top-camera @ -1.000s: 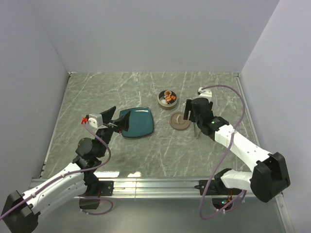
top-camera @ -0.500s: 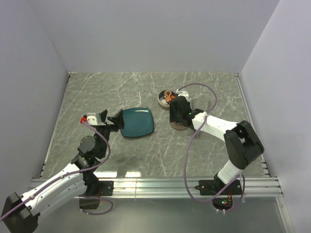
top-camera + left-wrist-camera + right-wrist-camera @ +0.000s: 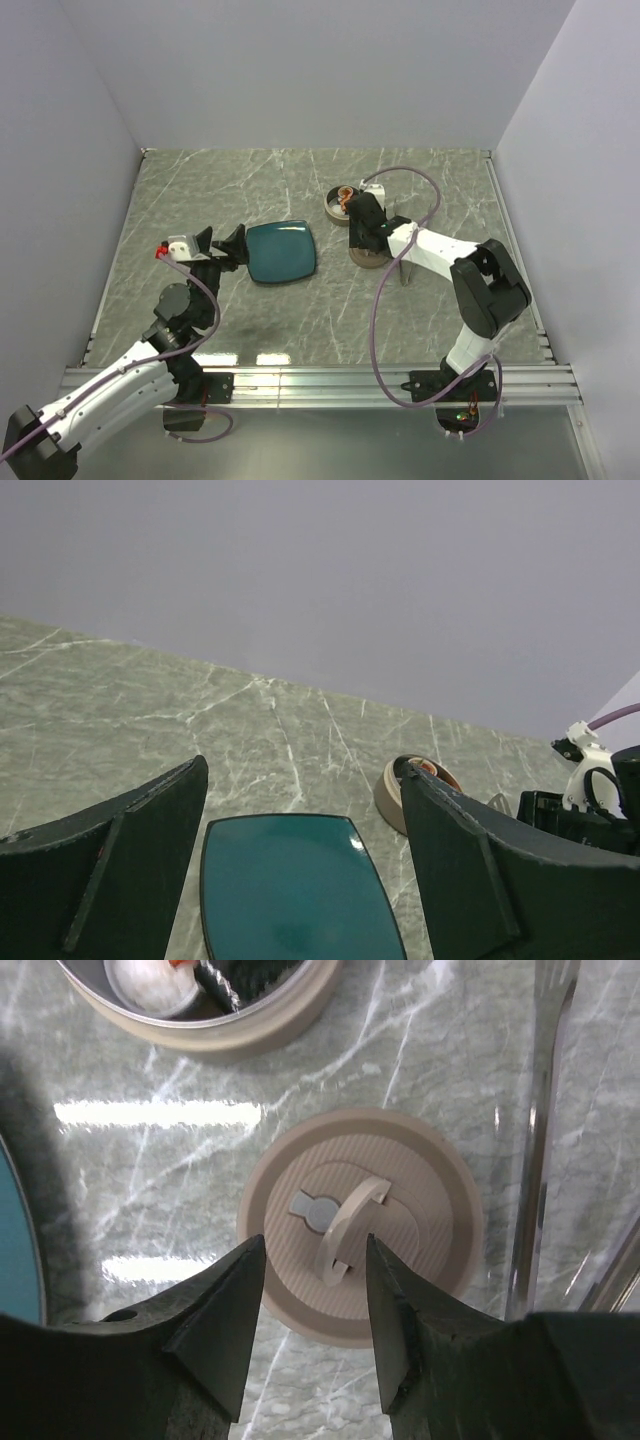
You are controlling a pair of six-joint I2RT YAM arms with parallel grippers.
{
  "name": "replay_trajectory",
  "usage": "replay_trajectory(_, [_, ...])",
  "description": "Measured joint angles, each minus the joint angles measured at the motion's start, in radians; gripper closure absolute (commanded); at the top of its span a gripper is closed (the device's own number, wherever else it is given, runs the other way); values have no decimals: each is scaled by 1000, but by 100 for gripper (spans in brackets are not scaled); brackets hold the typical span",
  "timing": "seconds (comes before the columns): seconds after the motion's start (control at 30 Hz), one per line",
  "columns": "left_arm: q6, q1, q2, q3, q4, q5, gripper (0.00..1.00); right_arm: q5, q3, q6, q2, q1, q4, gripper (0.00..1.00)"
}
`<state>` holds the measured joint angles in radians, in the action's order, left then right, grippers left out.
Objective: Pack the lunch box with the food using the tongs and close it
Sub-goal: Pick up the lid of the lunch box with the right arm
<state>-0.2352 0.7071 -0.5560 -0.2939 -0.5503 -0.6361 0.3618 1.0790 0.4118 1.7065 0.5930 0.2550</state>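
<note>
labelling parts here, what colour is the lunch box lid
Tan-brown lid, with fine ribbing on top; it shows best in the right wrist view.

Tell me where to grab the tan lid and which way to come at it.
Grip the thin arched handle at the centre of the lid from straight above, a finger on each flat face. The lid lies flat, handle up, its low rim against the table, leaving little to pinch there. The right hand hangs above it.
</note>
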Motion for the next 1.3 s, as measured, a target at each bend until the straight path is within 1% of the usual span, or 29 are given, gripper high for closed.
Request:
replay_trajectory(0.27, [-16,0,44,0,10,-5,14,16,73,25,27,2,54,49])
replay_trajectory(0.5, [-18,-1,57,0,21,-9,14,92,111,60,37,40,156,47])
replay_trajectory(0.7, [-18,-1,64,0,27,-8,14,109,129,68,59,50,204,48])
replay_trajectory(0.9, [-18,-1,77,0,40,-8,14,108,143,67,111,42,212,50])
replay_trajectory(1.13, [-18,-1,80,0,40,-8,14,93,143,66,118,5,210,51])
replay_trajectory(1.23, [-18,-1,80,0,40,-8,14,88,144,65,133,-8,207,53])
replay_trajectory(1.3, [-18,-1,80,0,40,-8,14,83,144,63,145,-15,207,57])
